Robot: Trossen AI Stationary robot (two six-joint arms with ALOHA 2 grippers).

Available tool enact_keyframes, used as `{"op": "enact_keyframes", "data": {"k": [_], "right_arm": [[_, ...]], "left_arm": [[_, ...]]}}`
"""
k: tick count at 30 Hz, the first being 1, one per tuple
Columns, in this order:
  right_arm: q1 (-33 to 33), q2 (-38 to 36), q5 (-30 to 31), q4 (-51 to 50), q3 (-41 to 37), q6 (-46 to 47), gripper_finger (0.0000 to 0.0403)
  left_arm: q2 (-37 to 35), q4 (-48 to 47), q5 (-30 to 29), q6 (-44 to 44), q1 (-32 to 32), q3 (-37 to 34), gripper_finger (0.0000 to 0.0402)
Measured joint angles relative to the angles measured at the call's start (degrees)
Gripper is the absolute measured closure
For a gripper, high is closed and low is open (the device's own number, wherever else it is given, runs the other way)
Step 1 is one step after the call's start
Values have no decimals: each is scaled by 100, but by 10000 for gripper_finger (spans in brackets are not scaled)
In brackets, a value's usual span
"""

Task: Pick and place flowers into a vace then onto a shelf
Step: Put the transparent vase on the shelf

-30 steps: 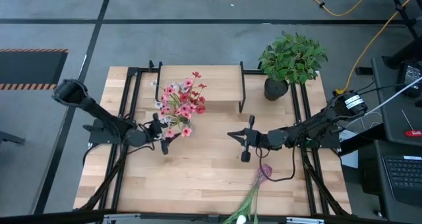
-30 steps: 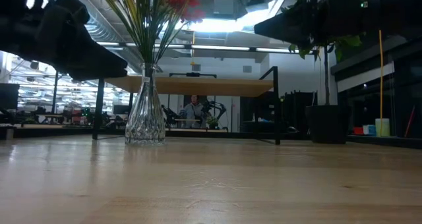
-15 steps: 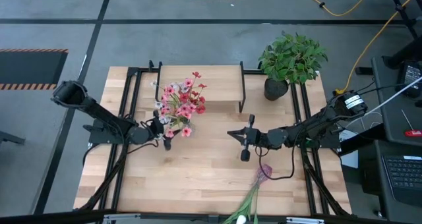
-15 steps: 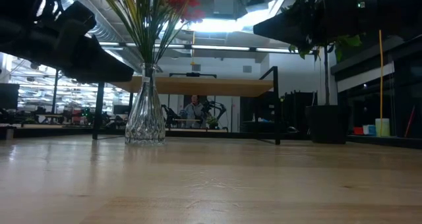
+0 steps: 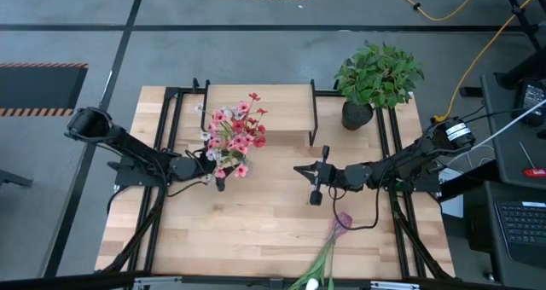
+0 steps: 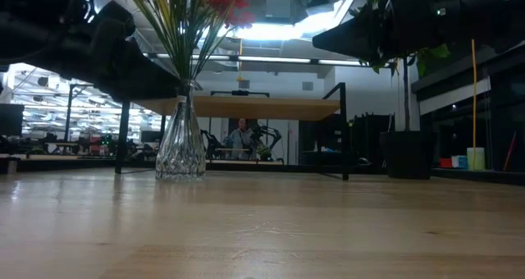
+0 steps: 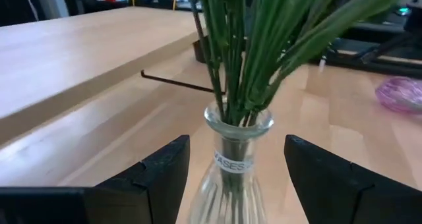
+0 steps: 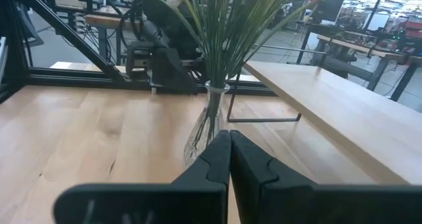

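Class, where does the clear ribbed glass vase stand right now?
In the high view the clear ribbed glass vase stands left of the table's centre, just before the low wooden shelf, between the left gripper's open fingers.

Overhead, table-level, two wrist views; vase point(image 6: 181, 144) seemingly common to all.

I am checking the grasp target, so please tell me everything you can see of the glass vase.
The vase is clear ribbed glass with a wide base, narrow neck and a small white label. It stands upright on the table before the shelf, holding the flowers. The open left gripper straddles its neck, apparently not touching.
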Motion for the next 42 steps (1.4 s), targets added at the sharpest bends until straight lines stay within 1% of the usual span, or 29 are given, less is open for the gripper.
{"op": "enact_keyframes", "data": {"k": [4, 8, 11, 18, 22, 27, 32, 42], "right_arm": [[0, -2, -2, 2, 0, 0, 389], [2, 0, -1, 2, 0, 18, 389], [2, 0, -2, 2, 0, 13, 389], [2, 0, -4, -6, 0, 15, 389], [2, 0, -4, -9, 0, 20, 389], [2, 0, -4, -9, 0, 22, 389], [2, 0, -3, -12, 0, 22, 389], [2, 0, -4, -12, 0, 22, 389]], "left_arm": [[392, -5, -79, 30, 159, 160, 162], [750, 3, 52, 45, 280, 349, 162], [962, 21, 35, 78, 346, 447, 162], [1265, 859, 52, 552, 374, 476, 164], [1276, 851, 54, 535, 374, 476, 191], [1276, 848, 232, 493, 374, 474, 241], [1278, 834, 208, 482, 370, 472, 302], [1183, 892, 203, 498, 370, 550, 303]]}}
